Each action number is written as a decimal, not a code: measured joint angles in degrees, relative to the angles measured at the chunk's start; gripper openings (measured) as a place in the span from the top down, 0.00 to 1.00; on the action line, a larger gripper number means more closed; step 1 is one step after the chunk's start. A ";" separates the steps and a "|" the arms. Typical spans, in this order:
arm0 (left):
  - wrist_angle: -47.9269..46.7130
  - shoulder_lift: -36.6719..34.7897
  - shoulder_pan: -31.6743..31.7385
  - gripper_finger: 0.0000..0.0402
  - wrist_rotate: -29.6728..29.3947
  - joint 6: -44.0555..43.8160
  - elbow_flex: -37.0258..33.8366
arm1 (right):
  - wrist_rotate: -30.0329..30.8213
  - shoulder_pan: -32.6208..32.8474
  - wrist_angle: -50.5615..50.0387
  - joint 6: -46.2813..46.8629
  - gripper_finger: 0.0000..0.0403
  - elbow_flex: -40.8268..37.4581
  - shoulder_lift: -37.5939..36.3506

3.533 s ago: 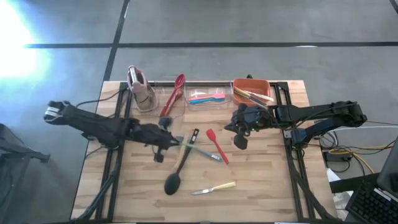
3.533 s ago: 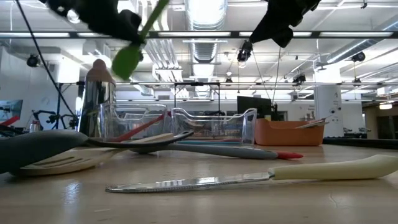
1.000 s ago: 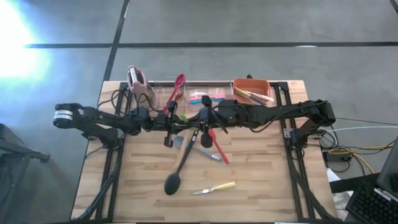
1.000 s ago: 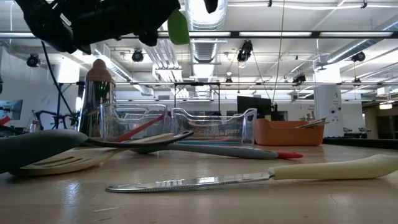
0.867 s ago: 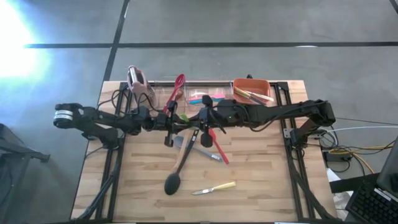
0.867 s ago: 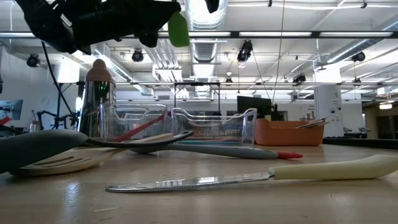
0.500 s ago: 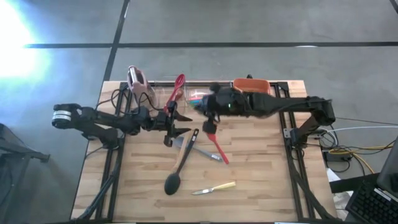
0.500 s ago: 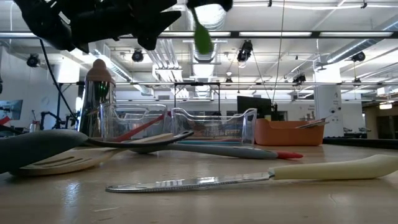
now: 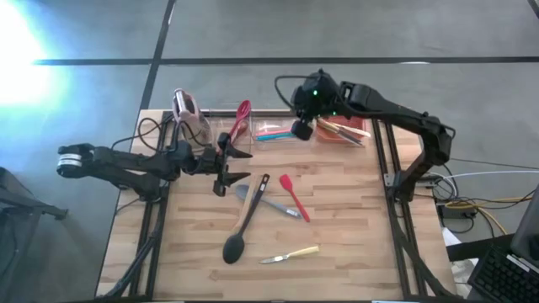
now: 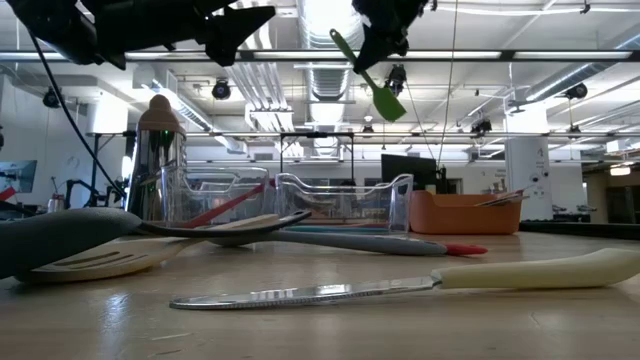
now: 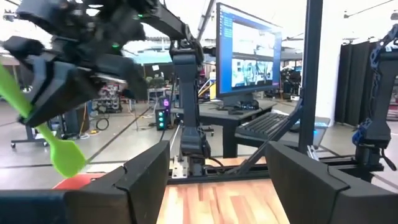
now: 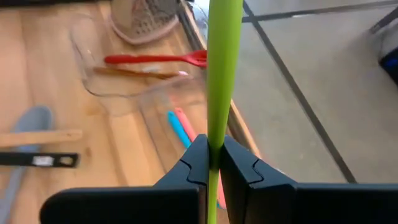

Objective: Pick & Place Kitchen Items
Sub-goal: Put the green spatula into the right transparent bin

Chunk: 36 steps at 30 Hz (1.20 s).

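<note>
Above the clear bins, the right hand [image 12: 210,163] pinches the green spatula [image 12: 222,68] — left hand [image 9: 229,164] gapes, empty.

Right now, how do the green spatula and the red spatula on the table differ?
The green spatula hangs tilted in the air, clamped in the shut right claw near the clear bin; the red spatula lies flat on the table, touched by neither claw. The green one is over the table's far edge, the red one near its middle. Both are slim, one-colour utensils.
</note>
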 joint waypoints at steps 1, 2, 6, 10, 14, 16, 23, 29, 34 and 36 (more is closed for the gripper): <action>-0.02 0.07 0.00 0.34 0.00 0.04 0.00 | -0.31 -1.18 -0.11 -0.97 0.98 -0.09 0.03; 0.01 0.10 0.00 0.34 -0.02 0.19 0.00 | -0.32 -2.22 -0.05 -1.73 0.98 -0.09 0.07; 0.12 0.08 0.00 0.34 -0.15 1.30 0.00 | -1.02 -5.14 0.48 -5.78 0.98 0.29 1.32; 0.11 -0.25 0.00 0.34 -0.15 1.77 0.02 | -3.25 -6.29 0.27 -12.22 0.98 1.62 5.61; 0.24 -0.74 0.00 0.34 -0.15 2.01 0.02 | -5.19 -7.44 -1.04 -17.04 0.98 5.62 11.84; -0.03 -0.81 0.00 0.34 -0.15 2.01 0.02 | -5.71 -7.91 -2.87 -19.54 0.98 9.02 15.44; -3.19 -1.73 0.01 0.34 -0.63 2.04 0.00 | -5.93 -8.63 -15.57 -26.82 0.98 24.89 29.19; -7.80 -4.58 0.02 0.34 -4.00 3.01 0.00 | -5.96 -8.97 -21.04 -29.33 0.98 34.13 37.33; -9.11 -5.45 0.02 0.34 -4.48 3.10 -0.02 | -6.34 -9.19 -21.28 -29.05 0.98 33.94 39.86; -9.13 -5.47 0.02 0.34 -4.48 3.10 -0.02 | -6.26 -9.23 -21.74 -28.10 0.98 33.94 40.69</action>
